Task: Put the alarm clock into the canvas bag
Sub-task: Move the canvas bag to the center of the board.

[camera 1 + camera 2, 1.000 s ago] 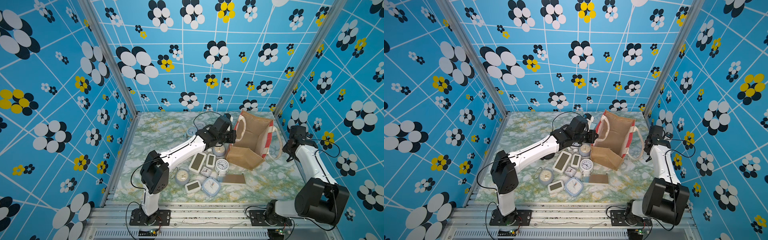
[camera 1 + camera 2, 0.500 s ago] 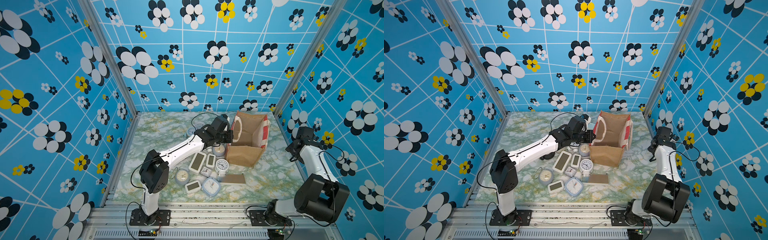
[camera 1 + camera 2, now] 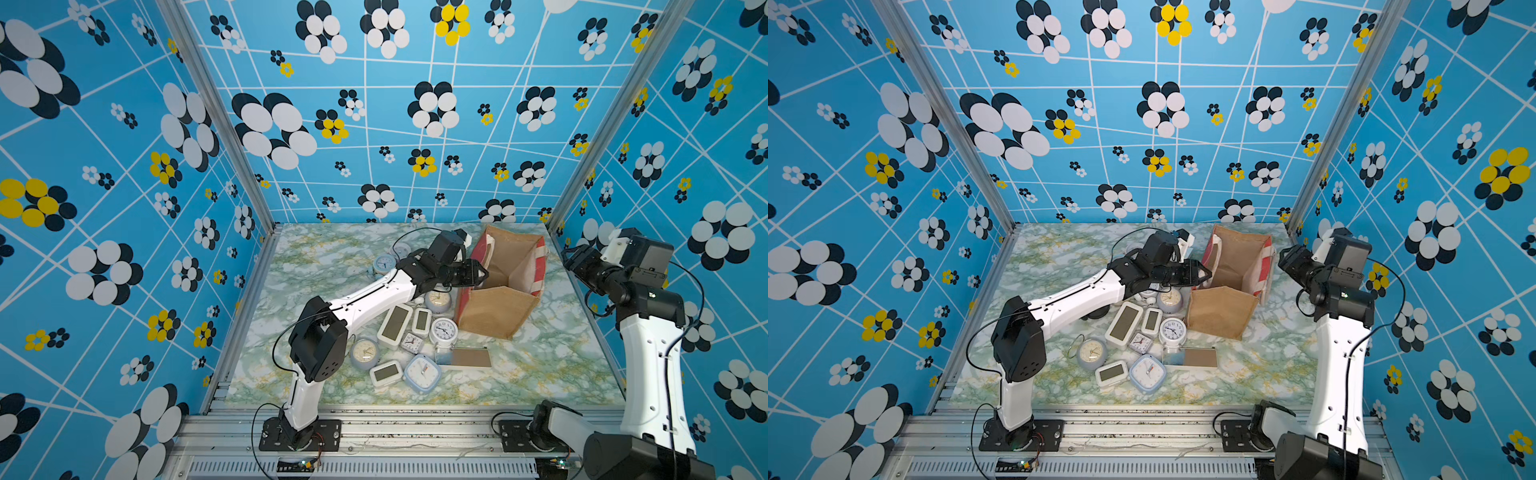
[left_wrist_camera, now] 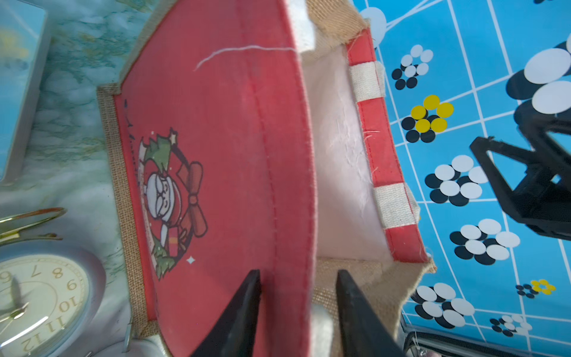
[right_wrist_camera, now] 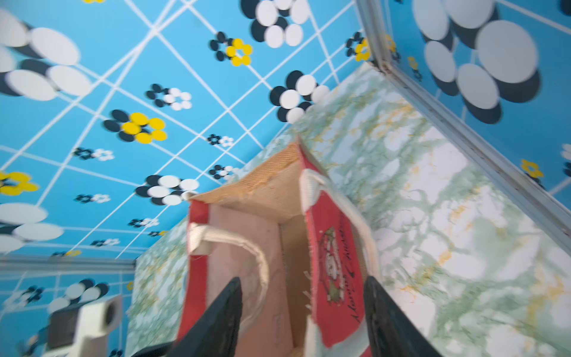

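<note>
The left arm stretches low across the counter above a heap of alarm clocks. The left pincer is at the canvas bag — its fingers are parted, with the rim of the near red panel between them. The bag stands open-mouthed at the counter's far right. The right arm rises folded beside it, and the right pincer is spread and empty, just off the striped panel. The clocks in sight lie on the counter left of the bag — a cream-faced clock sits under the left wrist.

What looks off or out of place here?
The canvas bag stands with its mouth skewed out of square, and a loose white thread trails across its red panel. The clocks lie in a jumbled heap beside it.
</note>
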